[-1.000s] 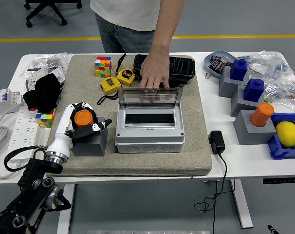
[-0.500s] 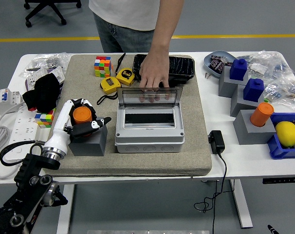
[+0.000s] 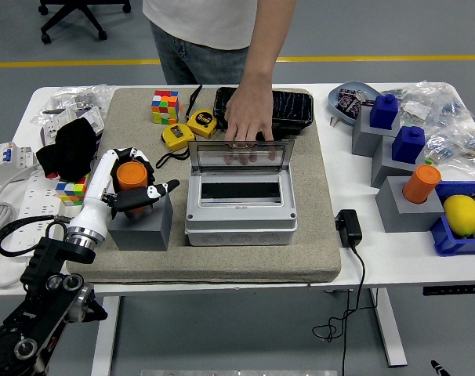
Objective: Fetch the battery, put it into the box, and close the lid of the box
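One grip, one open box, little margin for a slip.
The left hand point(image 3: 130, 186) has its fingers curled around the orange battery point(image 3: 132, 175) above the grey block point(image 3: 141, 225); a loose hold could drop it short of the box point(image 3: 241, 205), whose lid point(image 3: 241, 156) a person's hand point(image 3: 248, 119) props up.

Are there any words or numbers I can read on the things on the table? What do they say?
None can be read for sure.
Yellow tape measure: a round black label with pale marks, too blurred to read.
Second yellow tape measure: a black label with pale marks, too blurred to read.
Grey box: a tiny dark line of print under its window, too small to read.
White breaker at the left edge: small markings, too small to read.
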You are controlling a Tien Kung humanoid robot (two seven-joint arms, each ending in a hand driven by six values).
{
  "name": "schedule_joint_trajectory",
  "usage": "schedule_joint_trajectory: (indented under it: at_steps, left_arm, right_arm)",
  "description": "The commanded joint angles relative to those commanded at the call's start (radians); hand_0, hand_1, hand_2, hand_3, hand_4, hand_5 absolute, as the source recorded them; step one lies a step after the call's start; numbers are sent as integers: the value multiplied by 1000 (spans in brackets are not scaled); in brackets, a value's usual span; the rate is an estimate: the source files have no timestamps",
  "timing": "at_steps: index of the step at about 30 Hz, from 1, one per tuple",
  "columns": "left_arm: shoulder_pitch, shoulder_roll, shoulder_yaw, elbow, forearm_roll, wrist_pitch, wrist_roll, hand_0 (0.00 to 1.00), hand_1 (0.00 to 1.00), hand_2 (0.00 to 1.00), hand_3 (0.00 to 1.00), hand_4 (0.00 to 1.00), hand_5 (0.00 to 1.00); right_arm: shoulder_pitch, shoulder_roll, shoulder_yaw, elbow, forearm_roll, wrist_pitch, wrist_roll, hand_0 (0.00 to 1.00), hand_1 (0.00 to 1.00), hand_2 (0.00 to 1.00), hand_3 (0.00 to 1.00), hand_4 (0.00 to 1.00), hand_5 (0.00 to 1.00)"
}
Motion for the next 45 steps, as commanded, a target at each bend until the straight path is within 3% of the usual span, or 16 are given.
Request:
schedule_joint_trajectory:
  at_steps: [5,16,21,27,35,45]
  left_arm:
    - [-14,23,40,-32,102,25,12,51,2,21,15,998,2]
    - [-44,45,116,-91,295,92,20,51,2,18,8,998,29]
    - [-63,59,197,-137,422,111,39,51,2,18,6,998,53]
    - [-103,66,314,-158,457,118,45,54,2,17,6,993,87]
    - [-199,77,500,-110,420,126,41,55,2,17,4,991,107]
    - [-305,28,598,34,353,150,18,55,2,15,3,978,158]
  right_arm:
    - [3,-2,0,0,1,0,2,815,763,768,798,998,998]
    - [3,-2,2,0,0,0,1,814,762,769,798,998,998]
    - [4,-3,2,0,-1,0,3,815,762,768,798,998,998]
    - [6,-4,1,0,-5,1,2,814,762,768,798,998,998]
    - [9,-8,3,0,-15,2,0,814,762,768,798,998,998]
    - [10,-4,5,0,-30,4,-1,814,762,768,798,998,998]
